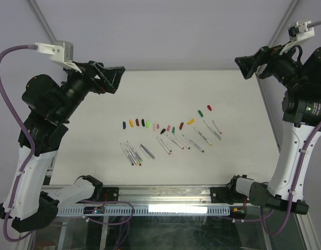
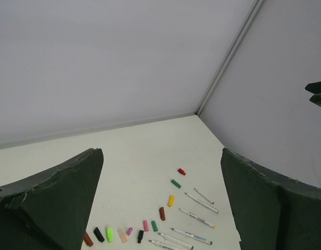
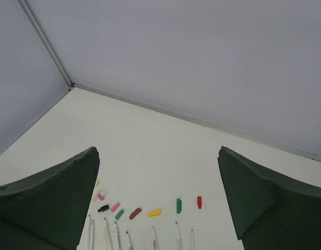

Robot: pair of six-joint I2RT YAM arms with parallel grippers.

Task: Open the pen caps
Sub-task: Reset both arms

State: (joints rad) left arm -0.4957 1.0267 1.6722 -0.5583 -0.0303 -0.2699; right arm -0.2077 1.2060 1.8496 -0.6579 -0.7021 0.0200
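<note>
Several small pen caps (image 1: 148, 124) in assorted colours lie in a loose row across the middle of the white table (image 1: 165, 88), from a blue one (image 1: 124, 125) at the left to a red one (image 1: 209, 108) at the right. They also show in the left wrist view (image 2: 162, 213) and the right wrist view (image 3: 135, 213). Uncapped grey-white pen barrels (image 1: 177, 141) lie just in front of them. My left gripper (image 1: 114, 79) is open and empty, raised at the table's far left. My right gripper (image 1: 245, 66) is open and empty, raised at the far right.
The table sits inside a white-walled enclosure with a corner post (image 2: 228, 57) at the back. A metal rail (image 1: 165, 208) with cables runs along the near edge between the arm bases.
</note>
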